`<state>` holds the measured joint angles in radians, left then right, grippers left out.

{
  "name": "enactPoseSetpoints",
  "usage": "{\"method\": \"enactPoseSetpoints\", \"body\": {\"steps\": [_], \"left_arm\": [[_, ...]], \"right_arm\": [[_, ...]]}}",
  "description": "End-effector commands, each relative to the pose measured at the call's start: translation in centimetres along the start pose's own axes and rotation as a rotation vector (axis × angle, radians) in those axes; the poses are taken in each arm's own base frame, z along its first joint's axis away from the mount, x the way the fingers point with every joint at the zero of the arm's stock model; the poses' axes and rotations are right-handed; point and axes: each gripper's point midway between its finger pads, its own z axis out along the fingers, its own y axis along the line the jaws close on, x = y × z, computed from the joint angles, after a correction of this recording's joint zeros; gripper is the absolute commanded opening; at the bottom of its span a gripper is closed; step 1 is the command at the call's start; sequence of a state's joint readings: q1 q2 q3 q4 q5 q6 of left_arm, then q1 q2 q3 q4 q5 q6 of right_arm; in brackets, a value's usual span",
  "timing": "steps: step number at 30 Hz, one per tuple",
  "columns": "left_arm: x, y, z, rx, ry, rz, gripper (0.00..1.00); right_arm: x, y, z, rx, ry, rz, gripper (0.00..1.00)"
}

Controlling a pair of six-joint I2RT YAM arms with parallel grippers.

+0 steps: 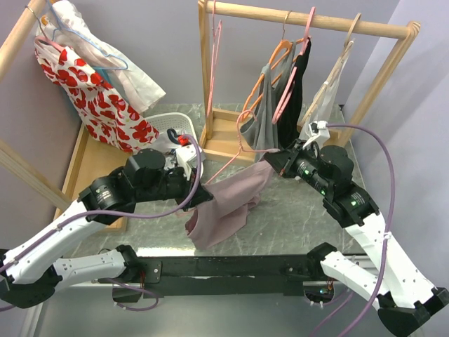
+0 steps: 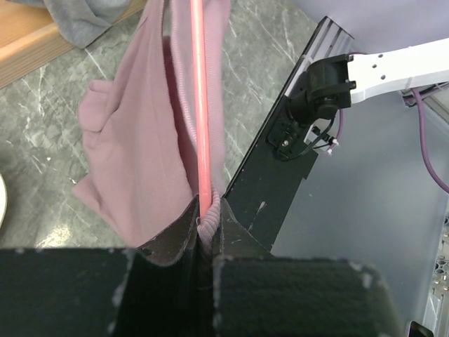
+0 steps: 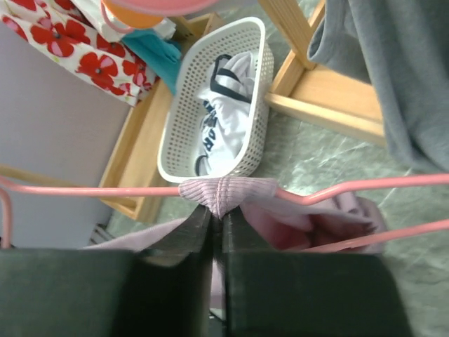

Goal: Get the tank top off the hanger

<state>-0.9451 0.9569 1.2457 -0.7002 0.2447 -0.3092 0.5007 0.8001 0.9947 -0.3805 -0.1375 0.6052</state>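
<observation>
L gripper (image 2: pixel 208 223) clenched on pink hanger (image 2: pixel 201 105) plus fabric, R gripper (image 3: pixel 219 213) pinching tank top (image 3: pixel 228 188) strap, both above desk (image 1: pixel 295 217).

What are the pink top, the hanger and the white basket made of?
The tank top looks like soft, matte ribbed knit, drooping in folds. The hanger seems thin, smooth coated wire or plastic. The basket looks like hard plastic with molded holes.

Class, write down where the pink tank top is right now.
Top view: the pink tank top is mid-table on its pink hanger, pinched between the left gripper and right gripper, in front of the wooden rack.
</observation>
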Motion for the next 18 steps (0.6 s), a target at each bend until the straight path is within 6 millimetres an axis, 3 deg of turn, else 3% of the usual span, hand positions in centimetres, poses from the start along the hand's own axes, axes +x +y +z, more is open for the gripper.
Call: {"method": "enactPoseSetpoints", "body": {"steps": [1, 5, 12, 14, 18], "left_arm": [[-4.1, -1.3, -0.9, 0.028, -0.133, 0.041, 0.01], [-2.9, 0.0, -0.5, -0.03, -0.089, 0.043, 0.01], [-1.2, 0.8, -1.9, -0.079, -0.058, 0.028, 0.01], [-1.5, 0.8, -2.8, -0.091, -0.084, 0.023, 0.01], [-3.1, 0.1, -4.8, -0.085, -0.173, 0.021, 0.01]], "right_arm": [[-1.9, 0.8, -1.3, -0.003, -0.066, -0.024, 0.0], [-2.6, -0.3, -2.5, 0.061, -0.117, -0.032, 0.02], [-4.8, -5.3, -5.1, 0.356, -0.217, -0.061, 0.02], [-5.3, -6.5, -5.5, 0.426, -0.227, -0.06, 0.0], [-4.4, -8.7, -5.1, 0.508, -0.185, -0.054, 0.0]]}}
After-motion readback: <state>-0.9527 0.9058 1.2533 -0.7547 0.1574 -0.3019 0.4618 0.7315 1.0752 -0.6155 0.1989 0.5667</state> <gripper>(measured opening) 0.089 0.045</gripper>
